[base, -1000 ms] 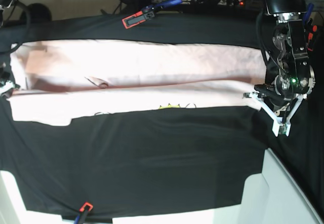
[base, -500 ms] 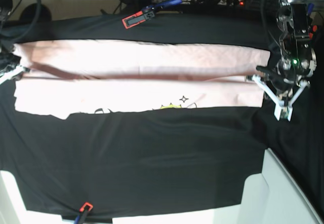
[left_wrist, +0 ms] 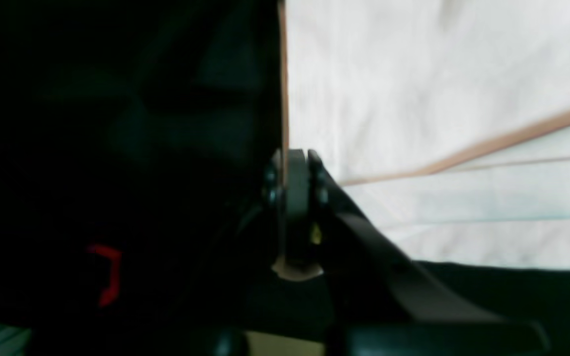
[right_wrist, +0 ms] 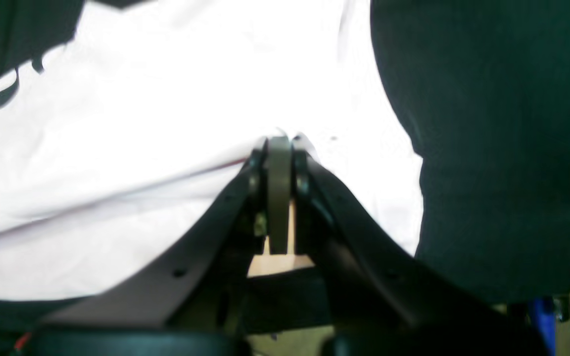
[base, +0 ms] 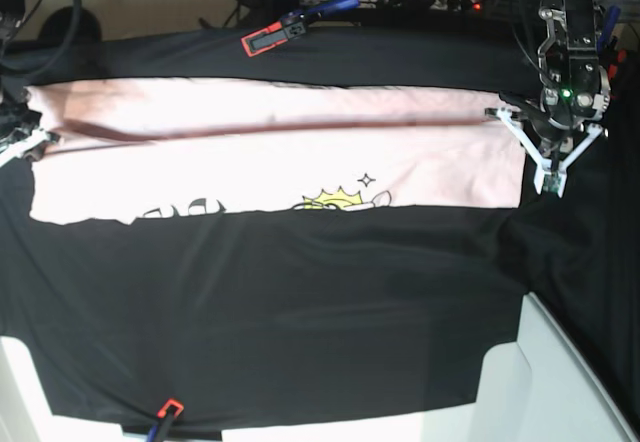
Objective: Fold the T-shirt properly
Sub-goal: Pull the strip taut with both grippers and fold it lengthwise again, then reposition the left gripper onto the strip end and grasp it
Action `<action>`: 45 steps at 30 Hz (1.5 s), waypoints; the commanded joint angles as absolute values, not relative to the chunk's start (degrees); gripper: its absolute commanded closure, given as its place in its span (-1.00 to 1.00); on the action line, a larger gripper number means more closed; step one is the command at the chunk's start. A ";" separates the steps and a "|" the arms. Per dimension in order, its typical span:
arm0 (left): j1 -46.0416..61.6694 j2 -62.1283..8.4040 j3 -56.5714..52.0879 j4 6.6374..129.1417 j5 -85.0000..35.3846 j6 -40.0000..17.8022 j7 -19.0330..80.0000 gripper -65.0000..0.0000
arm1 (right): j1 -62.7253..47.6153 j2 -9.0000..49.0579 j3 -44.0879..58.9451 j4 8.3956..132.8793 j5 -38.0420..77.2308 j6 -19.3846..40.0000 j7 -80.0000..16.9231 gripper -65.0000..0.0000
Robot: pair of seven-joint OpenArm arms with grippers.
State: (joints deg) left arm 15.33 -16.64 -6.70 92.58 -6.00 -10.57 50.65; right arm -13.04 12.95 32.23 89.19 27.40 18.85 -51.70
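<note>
the t-shirt (base: 270,152) lies as a long pale pink band across the far half of the table, its long axis running side to side in the base view. a lengthwise crease line splits it into a far strip and a near strip. black lettering and a small yellow graphic (base: 340,200) show along its near edge. the fabric looks smooth and taut between its two ends.

each short end of the band meets one pincer. the left gripper (base: 497,114) sits at the end on the base view's right, at the crease line, clenched on the shirt's edge; its wrist view shows the fabric edge pinched between the pads. the right gripper (right_wrist: 280,141) is at the opposite end, also clamped on fabric.

so the shirt stretches between your two arms, neither nearer than the other. under it you have the black cloth (base: 300,312), pinned by a red clamp (base: 265,39).
</note>
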 commanded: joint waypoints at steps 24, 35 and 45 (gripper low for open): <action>14.64 -16.31 -13.76 101.05 -9.54 -9.89 52.09 0.09 | -12.53 11.82 42.51 91.91 27.91 17.54 -52.18 0.25; 12.44 -14.37 -14.73 108.53 -18.24 -9.98 58.07 0.11 | -14.37 12.18 34.15 101.76 27.56 26.15 -52.79 0.31; 12.44 -10.15 -15.08 108.44 -18.24 -9.98 53.58 0.96 | -14.81 11.91 28.88 94.90 27.56 29.05 -48.22 1.00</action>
State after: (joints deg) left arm 12.93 -9.69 -14.72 107.55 -18.13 -10.35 54.63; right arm -15.25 10.79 28.47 93.97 26.85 28.97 -49.43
